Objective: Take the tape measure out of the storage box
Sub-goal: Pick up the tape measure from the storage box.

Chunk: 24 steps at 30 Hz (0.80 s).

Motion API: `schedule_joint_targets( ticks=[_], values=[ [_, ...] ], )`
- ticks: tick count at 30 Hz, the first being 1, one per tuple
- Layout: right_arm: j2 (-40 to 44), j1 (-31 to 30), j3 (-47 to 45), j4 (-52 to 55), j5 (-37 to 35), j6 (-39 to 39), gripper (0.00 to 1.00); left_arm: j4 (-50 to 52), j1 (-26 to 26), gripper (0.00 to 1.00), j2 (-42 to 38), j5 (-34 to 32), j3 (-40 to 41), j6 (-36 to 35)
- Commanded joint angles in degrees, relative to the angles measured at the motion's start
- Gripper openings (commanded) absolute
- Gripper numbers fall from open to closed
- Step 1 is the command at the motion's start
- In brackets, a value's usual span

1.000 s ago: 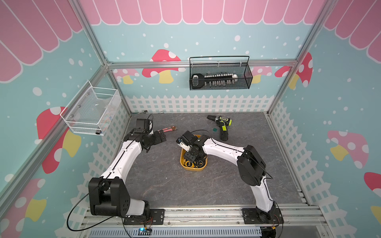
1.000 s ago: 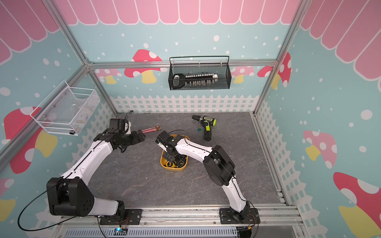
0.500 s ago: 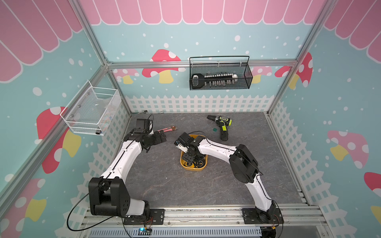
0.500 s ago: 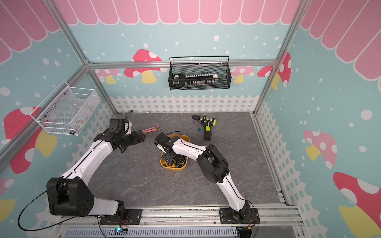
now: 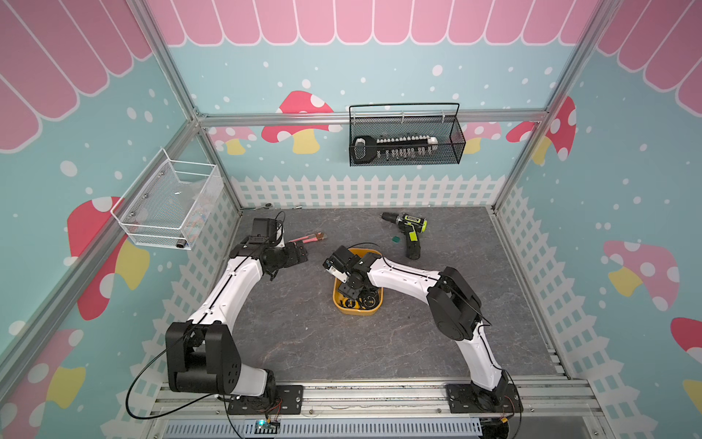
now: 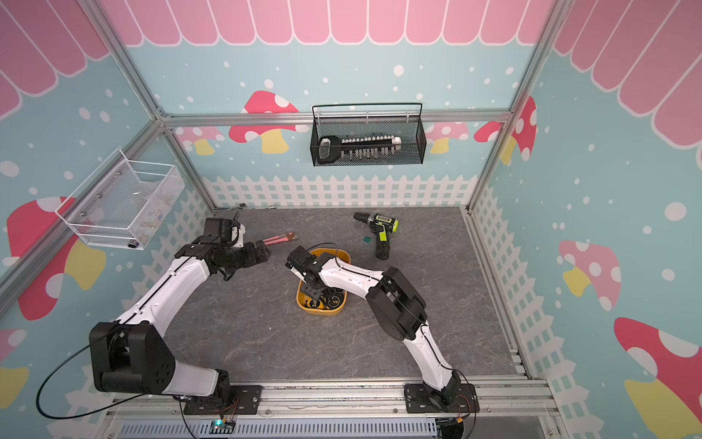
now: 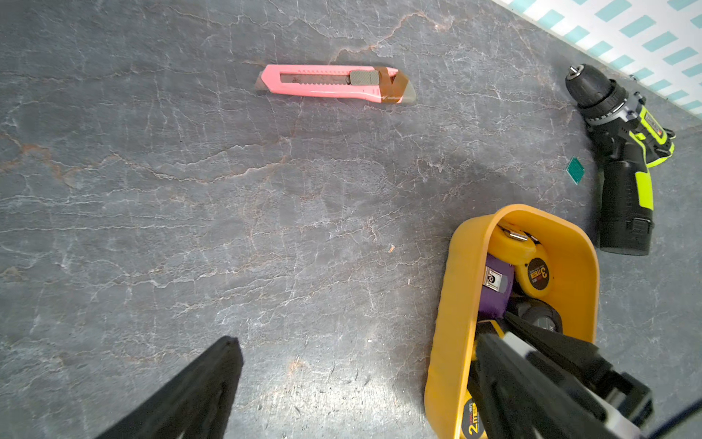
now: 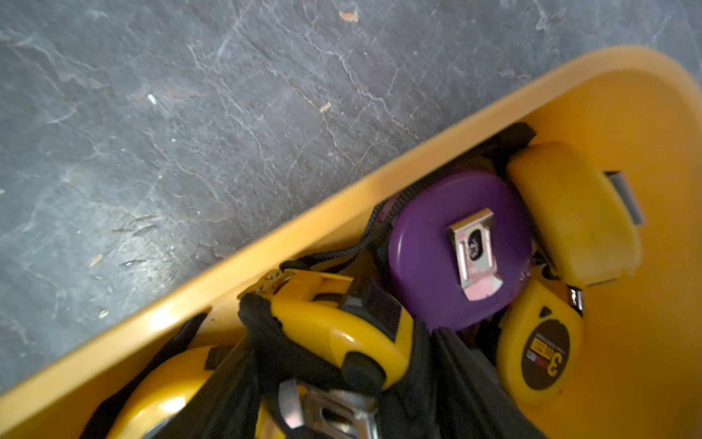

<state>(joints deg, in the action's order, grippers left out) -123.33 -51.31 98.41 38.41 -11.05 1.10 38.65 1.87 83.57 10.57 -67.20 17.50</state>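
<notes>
Right pincer (image 8: 342,323) down in storage box (image 5: 357,311), top-view frame centre.
Only the right wrist view shows its fingers (image 8: 258,334) straddling a yellow tape measure (image 8: 353,342) beside a purple tape measure (image 8: 437,266); grip indeterminate. Left pincer (image 5: 299,254) released above worktop (image 5: 304,342).

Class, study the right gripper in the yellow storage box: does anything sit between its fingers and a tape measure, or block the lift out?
Nothing visible does. The right gripper straddles a yellow tape measure in the storage box. A purple tape measure lies close beside it, not over it; the box top is open.
</notes>
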Motion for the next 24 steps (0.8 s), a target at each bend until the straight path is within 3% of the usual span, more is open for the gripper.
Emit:
schedule_joint_targets(
  ticks=[1, 11, 18, 24],
  values=[
    [7.81, 1.22, -0.27, 1.22, -1.08, -2.46, 0.34, 1.96, 2.01, 0.99, 1.85, 0.89, -3.96, -2.64],
    [20.20, 12.07, -1.65, 3.97, 9.23, -10.89, 0.34, 7.04, 16.25, 0.99, 12.76, -6.21, -15.59, -7.94],
    [32.55, 26.00, -18.36, 3.92, 9.03, -15.48, 0.35, 10.61, 25.68, 0.99, 21.28, -7.91, -23.20, -10.89],
    [36.98, 40.17, -32.78, 3.01, 12.37, -16.40, 0.37, 13.39, 31.13, 0.99, 27.03, -8.71, -26.76, -12.24]
  ],
)
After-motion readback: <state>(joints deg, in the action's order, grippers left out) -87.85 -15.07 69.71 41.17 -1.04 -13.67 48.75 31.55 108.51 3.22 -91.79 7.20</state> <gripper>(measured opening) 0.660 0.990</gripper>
